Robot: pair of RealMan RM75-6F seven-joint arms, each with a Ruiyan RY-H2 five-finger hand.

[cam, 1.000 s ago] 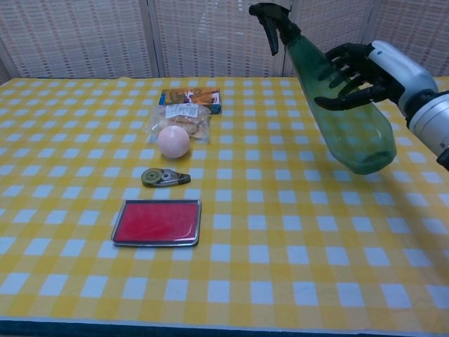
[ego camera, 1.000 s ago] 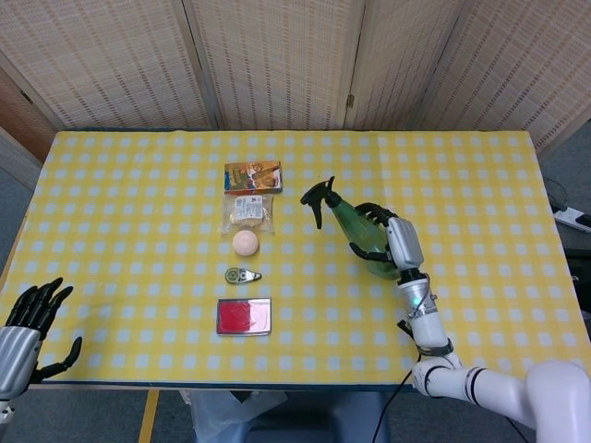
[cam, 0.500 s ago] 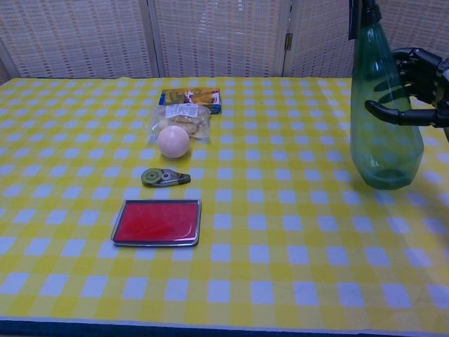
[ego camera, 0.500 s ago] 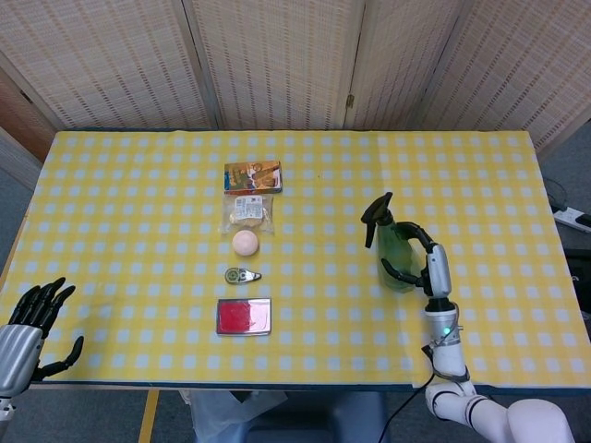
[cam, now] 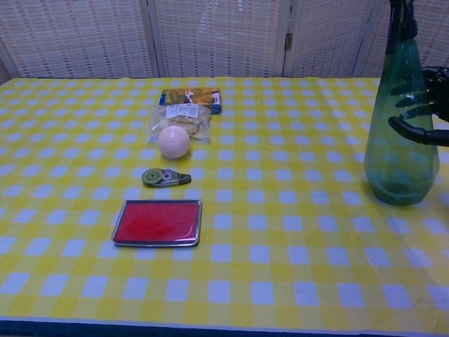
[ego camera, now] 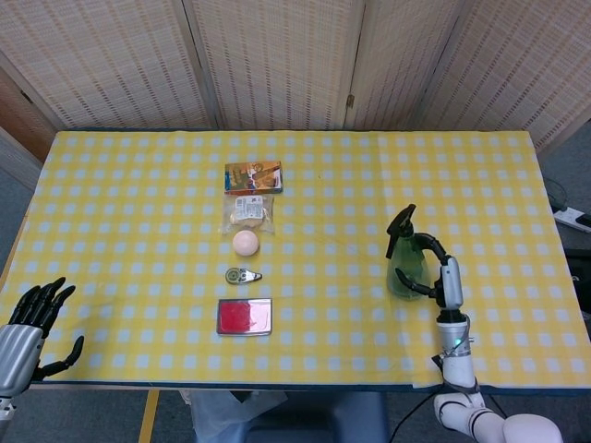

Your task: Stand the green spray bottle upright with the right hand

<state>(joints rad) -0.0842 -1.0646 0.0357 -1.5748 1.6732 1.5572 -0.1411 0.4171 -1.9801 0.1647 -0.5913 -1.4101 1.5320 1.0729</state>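
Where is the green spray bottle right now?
The green spray bottle stands upright on the right part of the checked tablecloth, well right of the red case, with the right hand around its body.

Checked table (ego camera: 138,212): spray bottle (ego camera: 404,268), box (ego camera: 252,176), packet (ego camera: 247,212), ball (ego camera: 245,243), tape (ego camera: 242,275), tin (ego camera: 244,317).

Setting. The counter (ego camera: 138,185) is covered by a yellow-and-white checked cloth with a dark edge along its near side. Behind it stands a folding screen (ego camera: 277,55) of pale woven panels in light frames; a small metal hinge (ego camera: 350,100) joins two panels. Grey floor (ego camera: 563,175) shows to the right, where a white power strip (ego camera: 572,219) lies. Lighting is even, with soft shadows.
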